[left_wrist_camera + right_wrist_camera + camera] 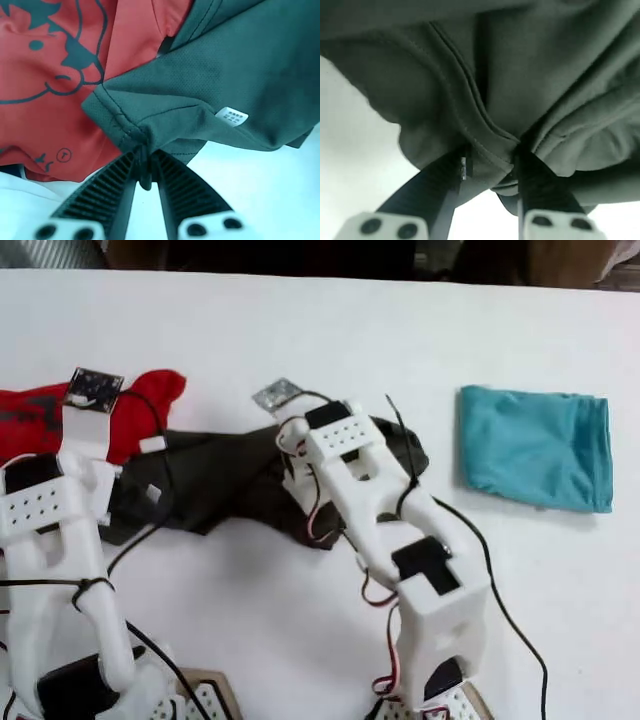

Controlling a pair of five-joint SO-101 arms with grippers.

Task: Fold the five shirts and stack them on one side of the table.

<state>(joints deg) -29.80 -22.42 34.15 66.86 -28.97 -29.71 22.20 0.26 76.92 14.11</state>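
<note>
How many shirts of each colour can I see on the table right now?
red shirt: 1
dark grey shirt: 1
teal shirt: 1
white shirt: 1
Total: 4
</note>
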